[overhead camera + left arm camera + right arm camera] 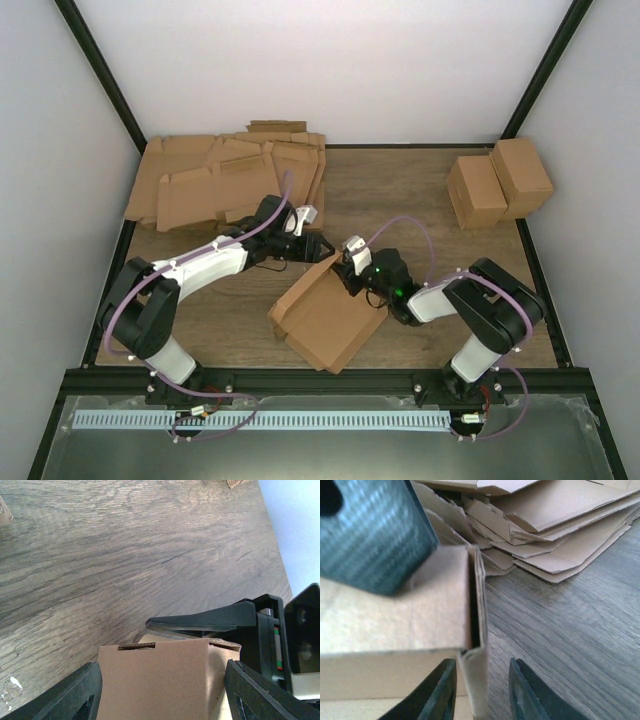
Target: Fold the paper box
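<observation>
The paper box (325,318) lies partly folded in the middle of the table, with a wall raised at its far end. My left gripper (320,246) is at that far corner. In the left wrist view it (162,667) is wide open and straddles a raised cardboard panel (155,685). My right gripper (350,264) meets the same corner from the right. In the right wrist view it (482,662) is slightly open around a thin upright wall (476,680), which leans on the left finger (437,695) with a gap to the right one.
A pile of flat die-cut cardboard sheets (230,180) lies at the back left and also shows in the right wrist view (560,515). Two blocky brown cartons (498,183) stand at the back right. Black frame posts run along the table's sides.
</observation>
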You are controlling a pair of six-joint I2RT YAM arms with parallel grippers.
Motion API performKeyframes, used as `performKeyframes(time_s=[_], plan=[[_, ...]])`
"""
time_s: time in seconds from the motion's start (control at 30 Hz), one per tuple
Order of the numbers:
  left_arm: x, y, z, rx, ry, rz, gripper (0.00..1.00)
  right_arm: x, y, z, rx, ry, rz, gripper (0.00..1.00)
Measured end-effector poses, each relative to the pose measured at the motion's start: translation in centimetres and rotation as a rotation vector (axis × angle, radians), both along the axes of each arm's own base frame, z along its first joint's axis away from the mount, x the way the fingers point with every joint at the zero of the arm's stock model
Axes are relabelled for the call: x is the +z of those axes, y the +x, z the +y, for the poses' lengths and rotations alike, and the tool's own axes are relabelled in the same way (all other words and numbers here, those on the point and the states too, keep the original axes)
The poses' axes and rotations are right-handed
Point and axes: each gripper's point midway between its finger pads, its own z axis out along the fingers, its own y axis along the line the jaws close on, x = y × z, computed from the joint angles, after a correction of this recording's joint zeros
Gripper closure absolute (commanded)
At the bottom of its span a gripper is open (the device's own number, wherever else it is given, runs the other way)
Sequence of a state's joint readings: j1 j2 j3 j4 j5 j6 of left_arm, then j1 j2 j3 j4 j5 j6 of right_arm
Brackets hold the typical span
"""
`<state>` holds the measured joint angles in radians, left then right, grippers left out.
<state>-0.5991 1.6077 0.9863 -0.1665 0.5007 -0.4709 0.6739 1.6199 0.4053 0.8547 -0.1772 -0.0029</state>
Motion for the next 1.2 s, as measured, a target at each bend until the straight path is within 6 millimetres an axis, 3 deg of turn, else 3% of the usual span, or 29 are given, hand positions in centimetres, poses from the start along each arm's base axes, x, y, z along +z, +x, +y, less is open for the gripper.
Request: performKeyframes(time_s=[0.07, 0.27, 0.37, 0.47, 0.53, 0.6, 0.67, 0.77, 0.97, 1.2], plan=[[0.0, 0.0, 0.0, 0.001, 0.002, -0.001, 0.31, -0.4, 0.0, -0.1, -0.003, -0.004, 0.007, 0.84], [0.0, -0.1, 0.1, 0.002, 0.007, -0.003, 0.31, -1.7, 0.0, 0.0, -0.013, -0.014, 0.033, 0.91], [0.0, 0.0, 0.1, 0.004, 0.008, -0.004, 0.31, -1.7, 0.1, -0.1, -0.024, -0.014, 0.03, 0.74], [0.0, 0.0, 0.1, 0.003, 0.008, -0.004, 0.31, -1.7, 0.3, -0.2, -0.036, -0.013, 0.028, 0.72], [0.0, 0.0, 0.2, 0.004, 0.008, -0.004, 0.31, -1.8, 0.4, -0.3, -0.043, -0.013, 0.027, 0.76], [0.0, 0.0, 0.1, 0.003, 0.008, -0.003, 0.31, -1.9, 0.5, -0.3, -0.046, -0.017, 0.025, 0.91], [0.0, 0.0, 0.1, 0.004, 0.007, -0.005, 0.31, -1.8, 0.5, -0.3, -0.048, -0.011, 0.028, 0.98], [0.1, 0.0, 0.1, 0.003, 0.006, -0.006, 0.3, -1.9, 0.5, -0.2, -0.051, -0.015, 0.021, 0.99], [-0.1, -0.1, 0.1, 0.003, 0.005, -0.004, 0.3, -1.9, 0.7, -0.4, -0.077, -0.011, 0.025, 0.75], [-0.1, -0.2, 0.0, -0.002, -0.007, -0.007, 0.3, -1.6, 0.5, -0.8, -0.09, 0.001, 0.022, 0.69]])
